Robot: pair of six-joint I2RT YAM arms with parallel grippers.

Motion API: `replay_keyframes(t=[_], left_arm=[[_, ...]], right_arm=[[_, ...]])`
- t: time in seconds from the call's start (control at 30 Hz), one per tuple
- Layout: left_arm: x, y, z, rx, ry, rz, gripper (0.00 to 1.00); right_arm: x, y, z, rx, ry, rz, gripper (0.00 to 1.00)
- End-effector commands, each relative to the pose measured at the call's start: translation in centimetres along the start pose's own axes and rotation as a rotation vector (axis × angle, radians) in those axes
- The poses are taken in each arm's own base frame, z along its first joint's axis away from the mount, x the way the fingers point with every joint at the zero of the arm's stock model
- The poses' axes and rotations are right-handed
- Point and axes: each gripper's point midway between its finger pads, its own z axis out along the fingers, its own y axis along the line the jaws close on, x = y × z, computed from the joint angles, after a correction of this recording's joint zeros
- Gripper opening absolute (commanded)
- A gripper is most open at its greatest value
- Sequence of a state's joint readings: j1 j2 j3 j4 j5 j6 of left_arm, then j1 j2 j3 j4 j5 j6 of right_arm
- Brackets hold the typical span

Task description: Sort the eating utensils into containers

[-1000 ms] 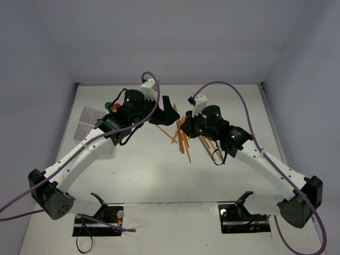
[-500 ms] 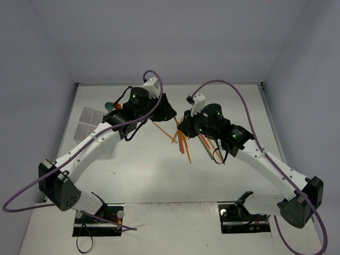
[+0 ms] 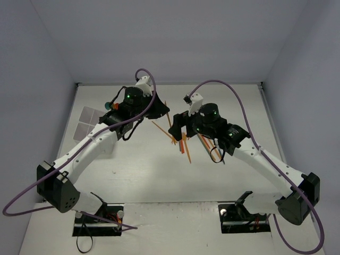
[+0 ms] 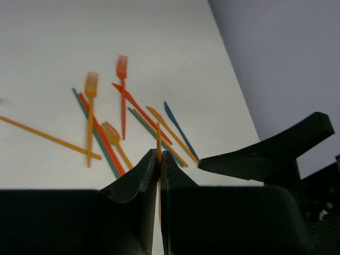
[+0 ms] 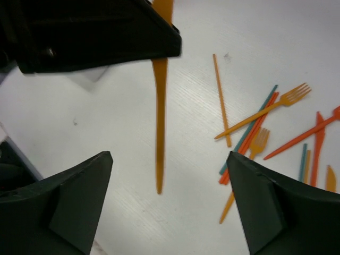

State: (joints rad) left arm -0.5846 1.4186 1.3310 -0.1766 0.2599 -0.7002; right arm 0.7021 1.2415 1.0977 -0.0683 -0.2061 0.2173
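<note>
Left hand (image 4: 159, 162): pinching one slim orange utensil (image 5: 159, 117) on edge, lifted off the tabletop (image 3: 143, 170)
Right hand (image 5: 169, 154): spread, holding nothing, just beside the left one, above the loose utensils (image 3: 186, 142) at centre
Compartment box (image 3: 85, 122): centre left of the top view, well apart
Doing it well: likely a firm pinch, a swing clear of the right hand, and the tip over one compartment before release

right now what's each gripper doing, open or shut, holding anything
Left gripper: shut on a thin orange utensil.
Right gripper: open, holding nothing.
</note>
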Motion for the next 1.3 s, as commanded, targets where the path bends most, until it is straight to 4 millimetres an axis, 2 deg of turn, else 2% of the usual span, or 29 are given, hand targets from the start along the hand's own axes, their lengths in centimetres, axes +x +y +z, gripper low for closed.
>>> replay_keyframes(t=[0.0,0.27,0.37,0.5,0.67,0.83,1.03,1.27], left_arm=[[-5.7,1.9,-3.6,-0.072,-0.167,0.076,0.00],[-14.0,15.3,-13.3,-0.671,-0.294,0.345,0.00],[-16.7,19.4,-16.5,-0.850,-0.325,0.398,0.00],[-20.1,22.6,-19.2,-0.974,-0.386,0.432,0.00],[-23.3,25.2,-19.6,-1.024,-0.408,0.475,0.00],[-24.1,28.7,-18.2,-1.028,-0.378,0.434,0.00],[-22.4,30.9,-16.4,-1.021,-0.307,0.403,0.00],[-18.7,33.4,-15.0,-1.028,-0.233,0.338,0.00]], right_arm=[[-3.0,-0.2,-0.1,0.035,-0.098,0.015,0.97],[-1.0,-4.3,-0.7,0.168,-0.071,0.085,1.00],[-0.6,-5.4,-1.2,0.174,-0.062,0.110,1.00],[-0.6,-6.4,-2.1,0.180,-0.065,0.110,1.00],[-0.1,-7.0,-2.3,0.194,-0.039,0.098,1.00],[0.5,-7.9,-2.3,0.217,-0.017,0.088,1.00],[1.2,-9.4,-2.2,0.252,0.007,0.088,1.00],[2.3,-11.2,-1.9,0.299,0.043,0.107,1.00]])
